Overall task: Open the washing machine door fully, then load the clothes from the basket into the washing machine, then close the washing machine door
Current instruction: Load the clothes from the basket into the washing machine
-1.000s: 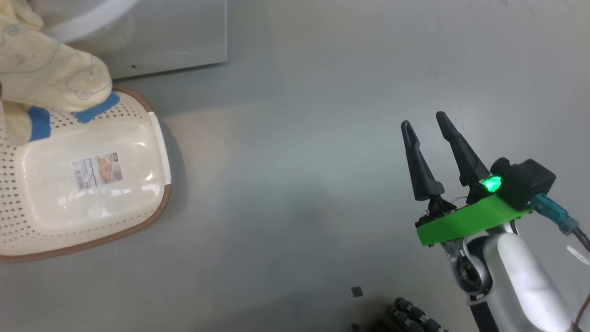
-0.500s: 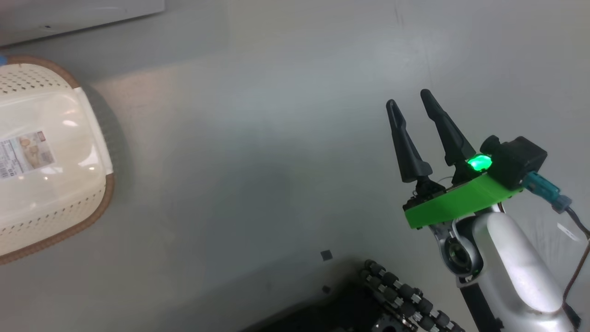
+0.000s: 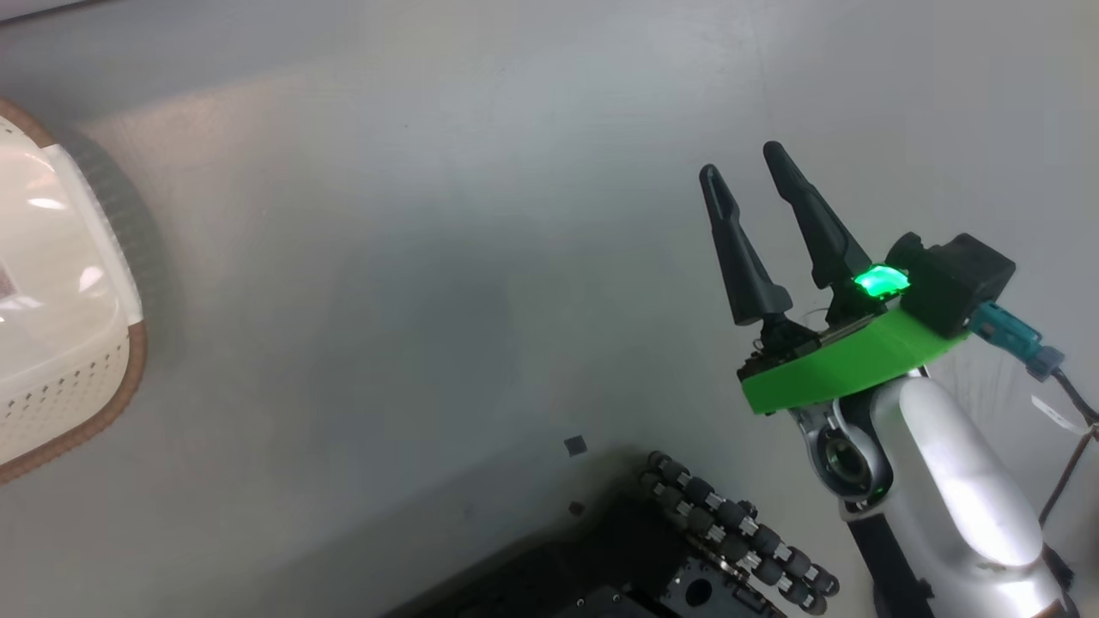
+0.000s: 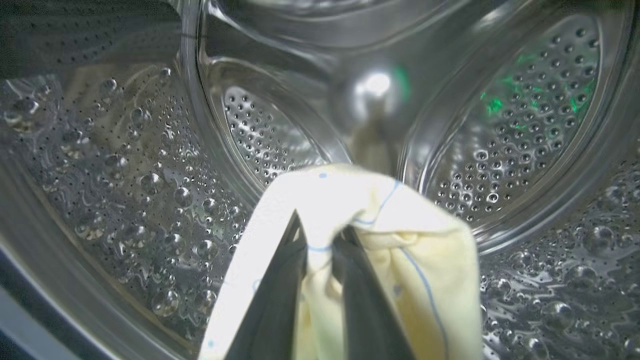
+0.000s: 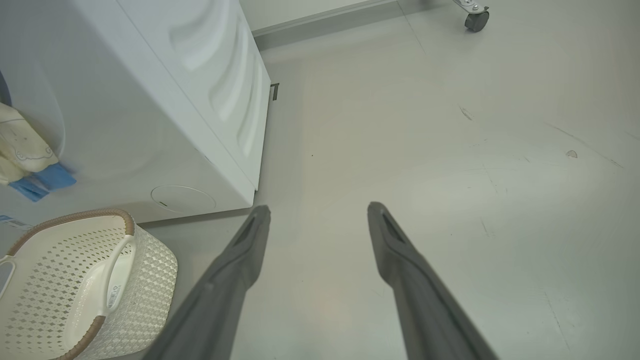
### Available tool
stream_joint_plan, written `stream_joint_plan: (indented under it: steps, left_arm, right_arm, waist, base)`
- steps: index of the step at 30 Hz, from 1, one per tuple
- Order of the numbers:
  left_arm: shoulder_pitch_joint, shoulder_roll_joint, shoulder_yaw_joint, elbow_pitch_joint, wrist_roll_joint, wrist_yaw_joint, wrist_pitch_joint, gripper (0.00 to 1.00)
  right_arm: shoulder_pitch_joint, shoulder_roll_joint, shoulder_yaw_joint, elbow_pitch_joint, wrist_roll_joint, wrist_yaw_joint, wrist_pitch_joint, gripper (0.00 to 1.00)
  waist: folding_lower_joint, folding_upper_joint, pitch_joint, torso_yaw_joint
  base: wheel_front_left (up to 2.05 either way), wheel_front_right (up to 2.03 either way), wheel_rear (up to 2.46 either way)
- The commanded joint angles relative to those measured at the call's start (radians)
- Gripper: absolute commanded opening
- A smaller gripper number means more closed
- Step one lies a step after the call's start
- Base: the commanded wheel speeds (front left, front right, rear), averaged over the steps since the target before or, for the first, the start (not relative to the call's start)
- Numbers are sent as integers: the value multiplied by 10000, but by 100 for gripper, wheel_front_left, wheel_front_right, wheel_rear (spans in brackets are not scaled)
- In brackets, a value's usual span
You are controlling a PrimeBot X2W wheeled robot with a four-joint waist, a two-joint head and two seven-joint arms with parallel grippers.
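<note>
In the left wrist view my left gripper [image 4: 320,235] is shut on a cream-yellow garment of the clothes [image 4: 390,215], held inside the washing machine's perforated steel drum [image 4: 505,145]. The right wrist view shows the white washing machine [image 5: 150,100], with cream fabric and blue cuffs [image 5: 30,160] hanging at its front. The basket [image 5: 60,280] stands on the floor below, showing a bare base with a label; its edge is also at the head view's left [image 3: 60,360]. My right gripper [image 3: 742,159] hovers open over bare floor. The washing machine door is out of view.
Grey floor [image 3: 429,257] stretches between the basket and my right arm. My dark wheeled base [image 3: 687,549] sits at the bottom of the head view. A caster wheel [image 5: 475,20] stands far off on the floor beyond the washer.
The head camera has swung right, so the basket has slid to the picture's left edge and the hanging garment has left it. The right gripper stays open.
</note>
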Motion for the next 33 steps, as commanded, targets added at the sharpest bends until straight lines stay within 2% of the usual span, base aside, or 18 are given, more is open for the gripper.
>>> stream_joint_plan:
  steps: [1, 3, 7, 9, 10, 19, 29, 33]
  left_arm:
    - [-376, 565, 136, -407, 140, 147, -134, 0]
    - [-451, 517, 159, -339, 207, 408, -193, 0]
    - [-93, 236, 153, -283, -142, 433, 537, 0]
    - [183, 128, 149, -359, -302, 482, 972, 93]
    - [325, 95, 140, -458, -350, 510, 1111, 100]
    - [2005, -181, 210, -1631, -803, 875, 1732, 100]
    - [4145, -666, 550, -2584, -1379, 1302, 1243, 100]
    - [5161, -870, 663, -2865, -1510, 1381, 594, 100]
  right_arm:
    - [174, -81, 167, -292, 82, 39, -94, 100]
    - [173, -81, 203, -298, 83, 39, -94, 100]
    - [191, -81, 152, -268, 65, 39, -94, 100]
    - [160, -81, 118, -256, 48, 39, -95, 100]
    - [139, -81, 101, -267, 33, 39, -95, 100]
    - [93, -81, -275, -339, -246, 39, -95, 100]
    - [278, -81, -715, -372, -713, 39, -95, 100]
    - [401, -81, -933, -363, -957, 39, -95, 100]
  waist:
    - [-1, 1, 54, -39]
    - [-1, 1, 73, -47]
    - [-1, 1, 55, 39]
    - [-1, 1, 19, 100]
    - [-1, 1, -1, 135]
    - [-1, 1, -348, 636]
    - [-1, 1, -1096, 1302]
    - [-1, 1, -1519, 1614]
  base:
    - [0, 0, 0]
    - [0, 0, 0]
    - [0, 0, 0]
    - [0, 0, 0]
    - [0, 0, 0]
    - [0, 0, 0]
    - [0, 0, 0]
    - [0, 0, 0]
